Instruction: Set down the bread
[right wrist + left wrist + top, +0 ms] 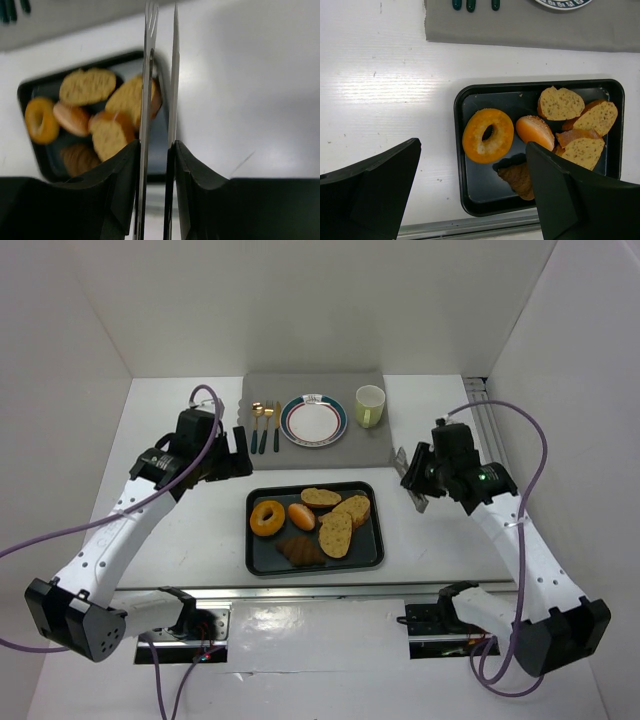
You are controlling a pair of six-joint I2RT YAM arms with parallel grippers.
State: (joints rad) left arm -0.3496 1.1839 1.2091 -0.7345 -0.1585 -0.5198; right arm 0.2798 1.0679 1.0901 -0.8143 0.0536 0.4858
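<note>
Now, right gripper (414, 481) is clamped on metal tongs (148, 75), the bread slices (338, 530) on the black tray (262, 558) lie to its left; left gripper (240, 455) gapes, empty.

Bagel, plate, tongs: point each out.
bagel (502, 135), left wrist view, right side of the ring.
plate (313, 428), top view, bare middle.
tongs (148, 100), right wrist view, left blade.
</note>
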